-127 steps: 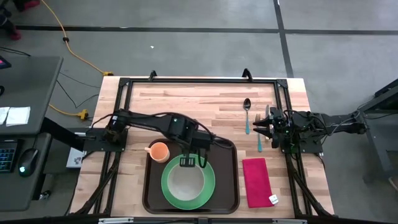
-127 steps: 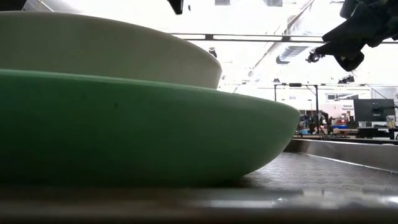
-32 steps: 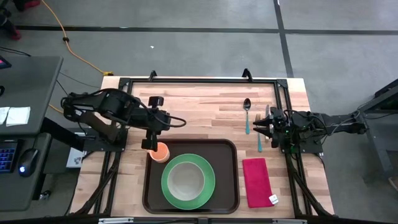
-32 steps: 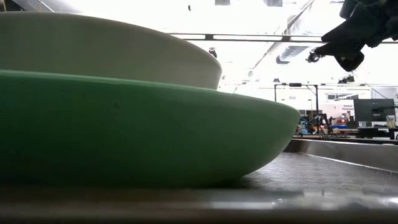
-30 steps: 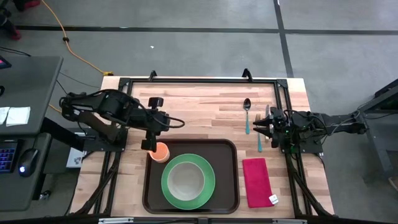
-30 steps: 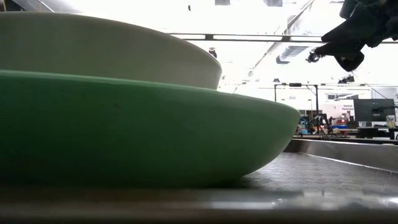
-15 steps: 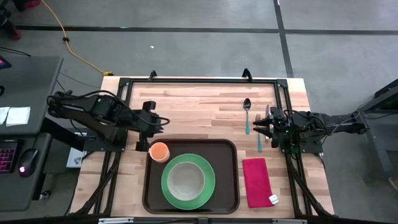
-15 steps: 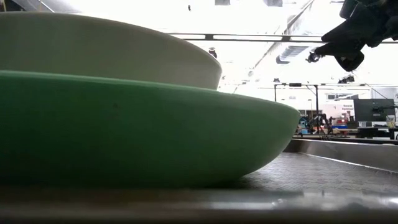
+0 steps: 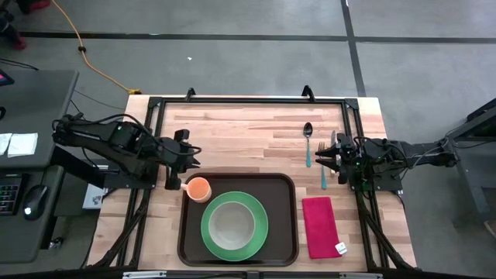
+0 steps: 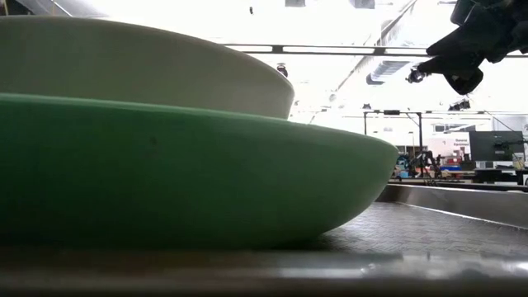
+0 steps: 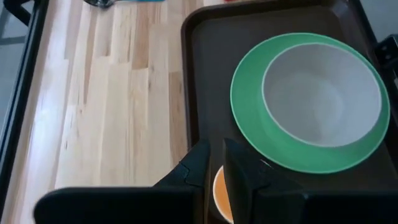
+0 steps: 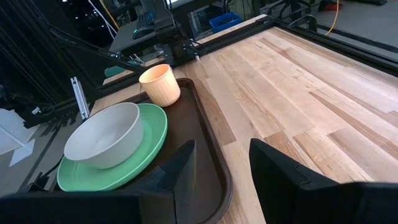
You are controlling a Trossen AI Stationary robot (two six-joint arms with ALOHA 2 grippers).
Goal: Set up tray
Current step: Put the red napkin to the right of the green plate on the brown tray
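The dark brown tray [image 9: 287,232] lies at the table's near edge. On it rests a green plate [image 9: 208,232] with a white bowl [image 9: 232,225] standing in it, also seen in the left wrist view as plate [image 11: 245,118] and bowl [image 11: 320,93]. An orange cup [image 9: 198,188] stands upright in the tray's far-left corner. My left gripper [image 9: 192,153] hovers just above and left of the cup [image 11: 221,199], its fingers [image 11: 239,171] close together and holding nothing. My right gripper [image 9: 325,157] waits open at the table's right side, above the cutlery.
A spoon [image 9: 308,143], a fork [image 9: 322,164] and a knife [image 9: 333,143] lie on the wood by the right gripper. A red napkin [image 9: 318,226] lies right of the tray. Bare wood [image 9: 248,132] stretches across the far half of the table.
My left arm has drawn back toward the table's left edge, away from its place over the plate and bowl. The cup, plate, bowl and tray have stayed where they were.
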